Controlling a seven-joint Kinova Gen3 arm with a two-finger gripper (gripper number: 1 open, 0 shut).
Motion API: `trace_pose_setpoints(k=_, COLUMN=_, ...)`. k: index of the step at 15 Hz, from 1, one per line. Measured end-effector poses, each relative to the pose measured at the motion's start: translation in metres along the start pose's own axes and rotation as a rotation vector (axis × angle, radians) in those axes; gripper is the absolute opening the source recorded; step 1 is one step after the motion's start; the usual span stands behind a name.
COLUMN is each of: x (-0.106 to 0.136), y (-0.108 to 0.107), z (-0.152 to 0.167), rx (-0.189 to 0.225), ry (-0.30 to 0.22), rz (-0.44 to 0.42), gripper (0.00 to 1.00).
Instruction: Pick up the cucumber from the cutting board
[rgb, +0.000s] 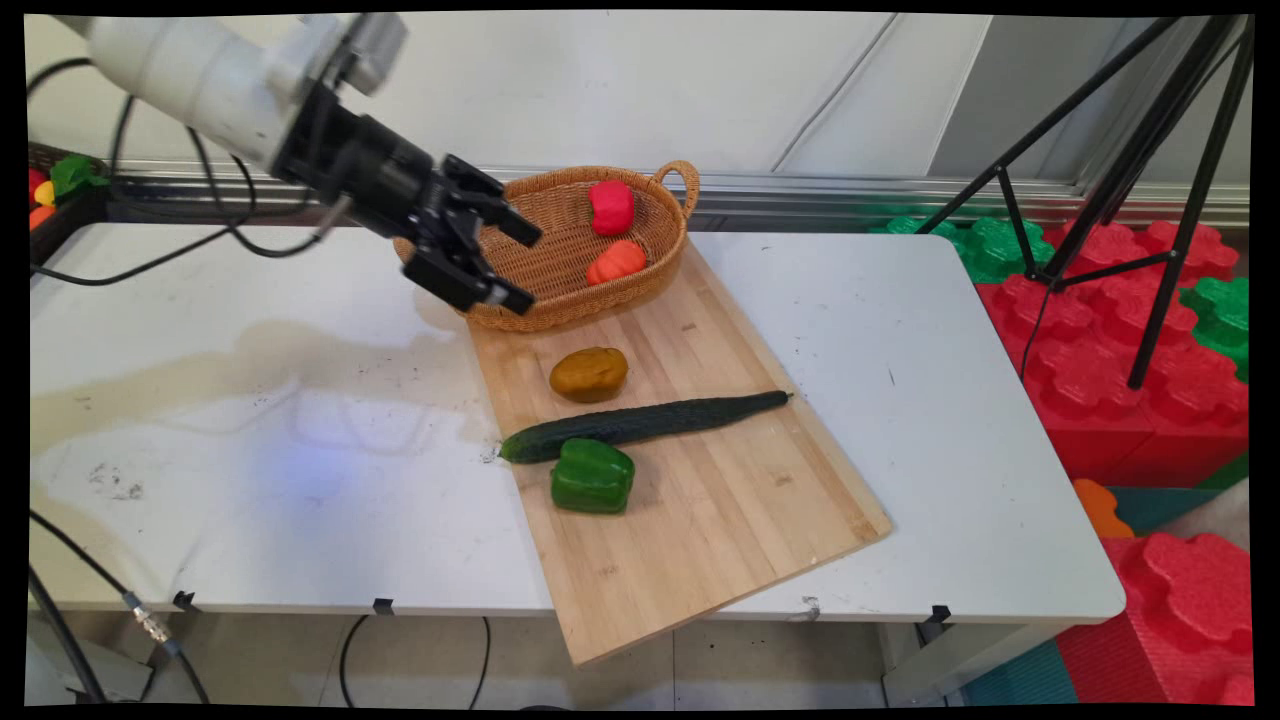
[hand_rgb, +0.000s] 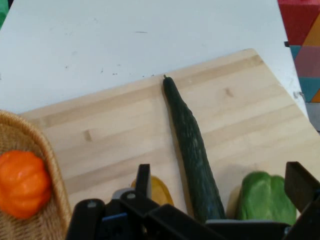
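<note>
My black gripper (rgb: 525, 268) hangs open and empty above the left rim of a wicker basket (rgb: 560, 275). The basket holds a red pepper (rgb: 611, 207) and an orange pepper (rgb: 616, 262), the orange pepper (hand_rgb: 22, 183) also showing in the hand view. On the wooden cutting board (rgb: 690, 500) lie a brownish-yellow potato (rgb: 589, 374), a long dark cucumber (rgb: 645, 423) and a green pepper (rgb: 592, 477). Looking along the hand, I see the cucumber (hand_rgb: 192, 150) between the fingers, the potato (hand_rgb: 159, 190) partly hidden by the linkage, and the green pepper (hand_rgb: 263, 197) at the right.
The board overhangs the white table's (rgb: 950, 420) near edge. A black tripod (rgb: 1150, 200) stands at the right over red and green foam blocks (rgb: 1120, 330). A bin with coloured toys (rgb: 55, 190) sits at the far left. Black cables (rgb: 180, 240) trail from the arm.
</note>
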Motion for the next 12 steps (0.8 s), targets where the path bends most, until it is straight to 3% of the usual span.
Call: trace_pose_setpoints(k=12, x=0.020, y=-0.003, z=0.129, rx=-0.019, ry=-0.123, rz=-0.007, gripper=1.00)
